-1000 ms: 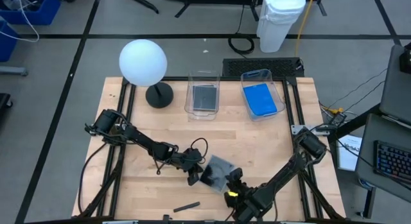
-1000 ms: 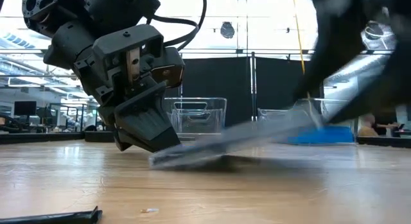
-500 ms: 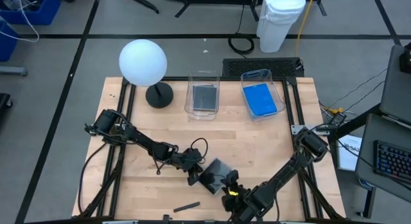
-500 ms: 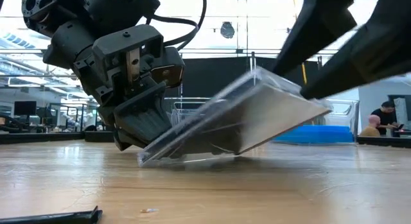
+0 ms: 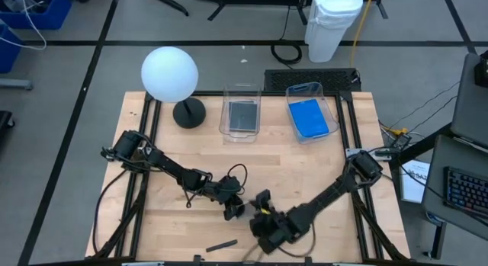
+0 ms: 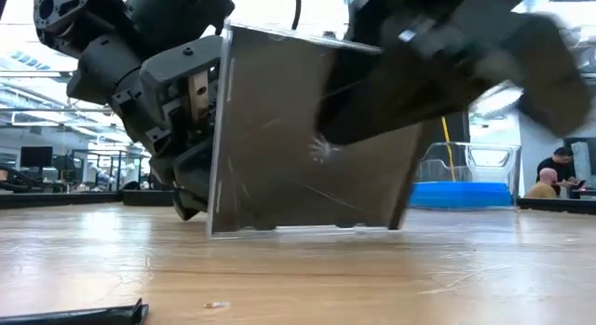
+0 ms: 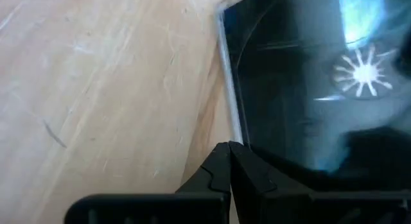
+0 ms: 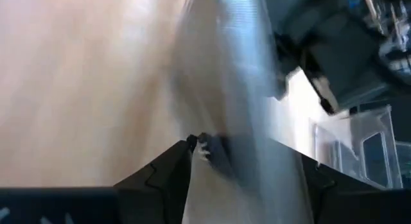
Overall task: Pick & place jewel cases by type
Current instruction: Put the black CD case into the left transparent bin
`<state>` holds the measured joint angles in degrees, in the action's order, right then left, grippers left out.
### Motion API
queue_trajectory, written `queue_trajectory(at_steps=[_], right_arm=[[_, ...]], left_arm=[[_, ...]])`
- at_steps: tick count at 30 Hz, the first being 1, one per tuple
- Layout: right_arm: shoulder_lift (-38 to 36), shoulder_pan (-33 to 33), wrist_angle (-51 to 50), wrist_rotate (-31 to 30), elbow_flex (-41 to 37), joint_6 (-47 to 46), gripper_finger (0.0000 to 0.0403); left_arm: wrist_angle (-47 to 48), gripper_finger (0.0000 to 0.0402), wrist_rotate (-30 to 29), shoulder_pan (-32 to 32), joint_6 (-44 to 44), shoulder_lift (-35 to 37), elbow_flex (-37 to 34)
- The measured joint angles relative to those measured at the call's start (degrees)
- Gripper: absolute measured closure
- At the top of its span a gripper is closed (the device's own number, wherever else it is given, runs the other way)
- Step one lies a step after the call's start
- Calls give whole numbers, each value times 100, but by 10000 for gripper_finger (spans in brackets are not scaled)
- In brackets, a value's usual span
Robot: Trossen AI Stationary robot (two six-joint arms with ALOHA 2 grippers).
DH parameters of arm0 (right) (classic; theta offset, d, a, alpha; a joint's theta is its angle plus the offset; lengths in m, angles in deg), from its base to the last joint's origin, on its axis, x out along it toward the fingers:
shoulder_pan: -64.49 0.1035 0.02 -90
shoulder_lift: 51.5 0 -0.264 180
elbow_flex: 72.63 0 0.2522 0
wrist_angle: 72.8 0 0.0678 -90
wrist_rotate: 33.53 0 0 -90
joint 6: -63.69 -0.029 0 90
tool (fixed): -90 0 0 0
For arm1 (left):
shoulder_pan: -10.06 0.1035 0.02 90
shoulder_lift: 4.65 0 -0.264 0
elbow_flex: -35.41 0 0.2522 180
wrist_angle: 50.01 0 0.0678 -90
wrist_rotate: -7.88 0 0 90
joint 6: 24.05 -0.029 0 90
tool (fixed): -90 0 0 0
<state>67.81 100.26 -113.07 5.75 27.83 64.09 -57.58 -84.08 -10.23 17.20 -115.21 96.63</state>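
Observation:
A dark grey jewel case with a clear frame (image 6: 298, 139) stands almost upright on its lower edge near the table's near edge (image 5: 257, 203). My left gripper (image 5: 232, 210) is shut, low at the case's left side (image 6: 191, 190). My right gripper (image 5: 264, 214) comes in from the right and is part open around the case's edge. Other dark cases lie in a clear tub (image 5: 242, 113), and blue cases lie in the tub to its right (image 5: 309, 117). My left gripper is shut, and its fingertips (image 7: 230, 153) meet the clear edge of the case (image 7: 232, 131) low by the table, level from the table's left. My right gripper has the case's upper right part (image 6: 372, 92) between its two open fingers (image 8: 168, 172), coming from above and the right. The case (image 8: 225, 108) stands steeply on its lower edge (image 6: 298, 230) on the table.
A white globe lamp (image 5: 169, 72) stands at the far left. A small dark stick (image 5: 221, 245) lies near the near edge, left of the grippers. Bare wood lies between the grippers and the tubs. A person (image 6: 559, 167) sits in the room beyond.
My right gripper has moved toward the table's left and up, tipping up the case. The case has swung from nearly flat to almost upright, its right edge rising while the edge at my left gripper stayed on the table.

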Motion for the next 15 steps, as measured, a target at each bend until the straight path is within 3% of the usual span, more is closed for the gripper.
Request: queue_trajectory(at_steps=[6, 11, 15], right_arm=[[-2, -230, 10, 511, -37, -414, 249], [-20, -197, 14, 1095, -31, -335, 345], [-147, -84, -212, 1257, -33, -429, 345]], left_arm=[[41, 394, -3, -5, -42, 12, -2], [63, 394, 1, -5, -326, 12, -2], [217, 394, 189, -3, -645, 182, -15]])
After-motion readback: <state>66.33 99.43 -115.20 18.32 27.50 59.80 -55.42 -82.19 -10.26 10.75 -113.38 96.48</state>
